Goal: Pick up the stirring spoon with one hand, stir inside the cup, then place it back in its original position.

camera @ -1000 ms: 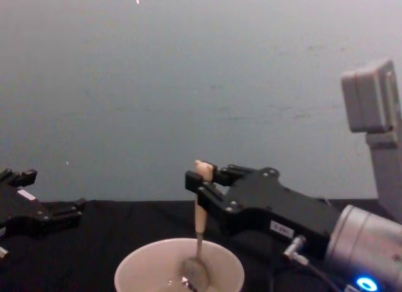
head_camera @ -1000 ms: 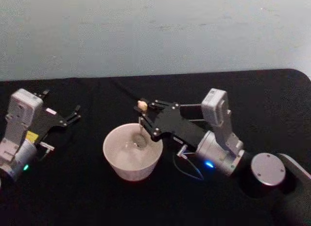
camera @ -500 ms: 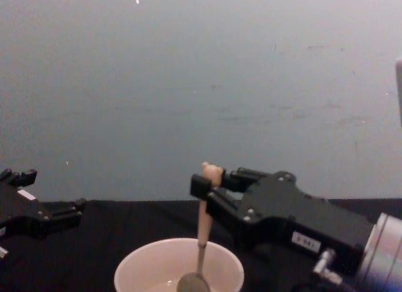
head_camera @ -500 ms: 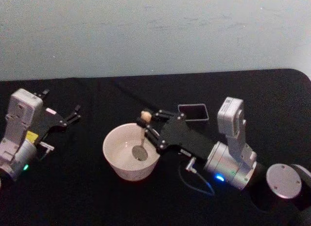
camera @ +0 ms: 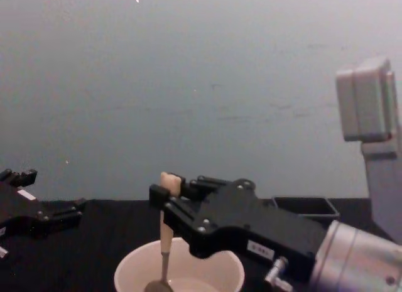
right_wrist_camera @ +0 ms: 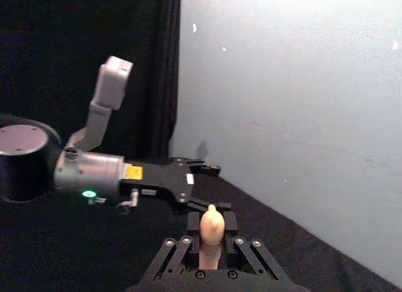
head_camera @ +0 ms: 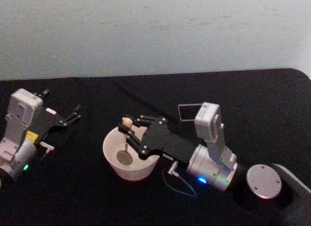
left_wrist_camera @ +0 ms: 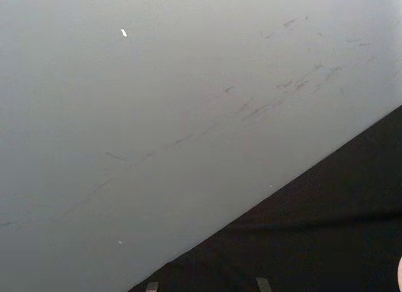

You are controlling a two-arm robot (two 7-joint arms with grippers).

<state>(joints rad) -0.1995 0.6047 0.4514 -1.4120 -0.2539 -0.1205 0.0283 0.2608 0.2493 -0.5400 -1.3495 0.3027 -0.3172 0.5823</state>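
Right tool (head_camera: 127, 130) clamped on beige handle of spoon (head_camera: 124, 158), shiny bowl inside cream cup (head_camera: 131, 171); left tool (head_camera: 74, 114) parked, spread wide.

1. This is looking like a robot laboratory or a test room, not a home or a kitchen.
2. A black cloth (head_camera: 73, 197) is covering the table, the cup (head_camera: 127, 172) is sitting directly on it, and a bare pale wall (head_camera: 155, 31) with scuff marks is rising behind the far edge.
3. Two machine arms are reaching over the cloth: the left arm (head_camera: 19, 133) at the left side and the right arm (head_camera: 214, 160) right of the middle, each carrying a grey box camera (head_camera: 208, 121).
4. Small lights are glowing on them, green (head_camera: 25, 167) on the left and blue (head_camera: 198, 179) on the right, and a thin cable (head_camera: 182, 187) is looping near the right arm.
5. A dark curtain (right_wrist_camera: 164, 66) is hanging beside the wall.
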